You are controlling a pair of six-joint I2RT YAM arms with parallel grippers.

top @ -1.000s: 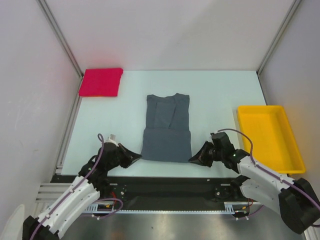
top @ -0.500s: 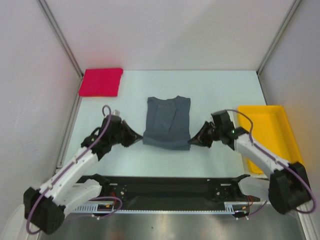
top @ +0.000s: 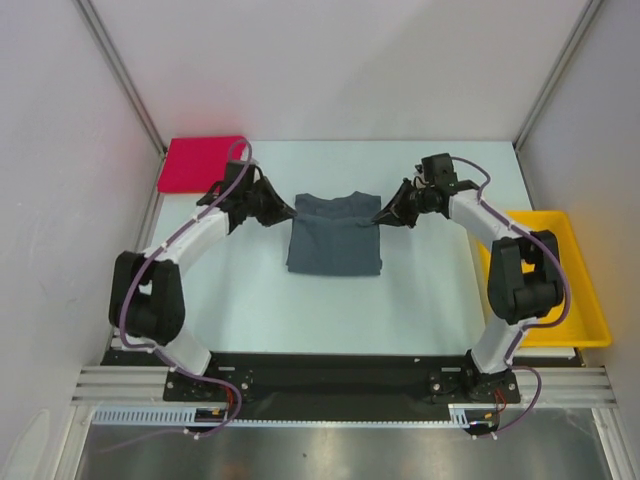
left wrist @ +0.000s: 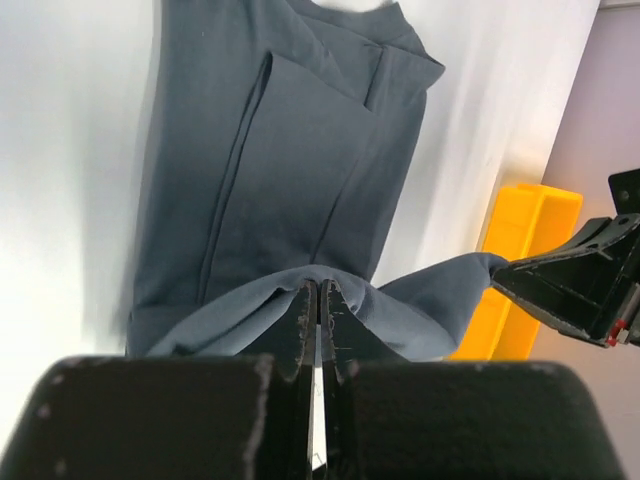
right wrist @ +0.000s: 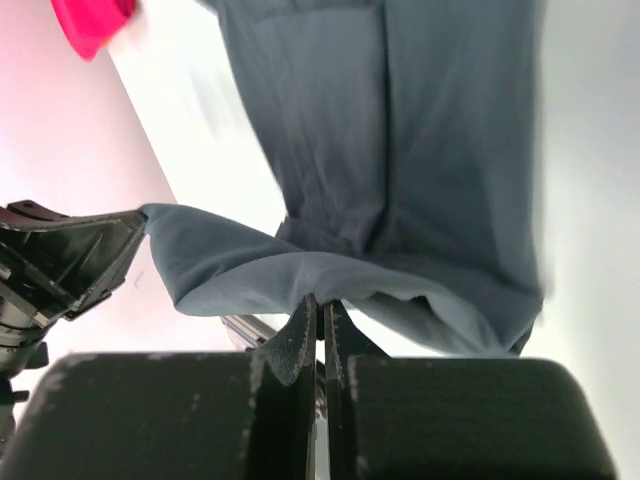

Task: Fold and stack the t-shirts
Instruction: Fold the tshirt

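Note:
The slate-grey t-shirt (top: 335,245) lies folded in the middle of the table, collar at the far end. My left gripper (top: 289,212) and right gripper (top: 379,217) are each shut on a corner of its near edge, held over the collar end with the cloth doubled back. In the left wrist view the jaws (left wrist: 318,292) pinch a ridge of grey cloth (left wrist: 290,150). In the right wrist view the jaws (right wrist: 322,306) pinch the same edge (right wrist: 420,130). The pinkish-red t-shirt (top: 202,163) lies folded at the far left corner, apart from both grippers.
A yellow plastic tray (top: 578,285) stands at the right edge, partly under the right arm. Metal frame posts rise at the back corners, and white walls close in the sides. The arms' black base rail runs along the near edge.
Both grippers have carried the grey shirt's near edge from the front of the table away to the collar end, folding the shirt over on itself. Both arms now stretch far out.

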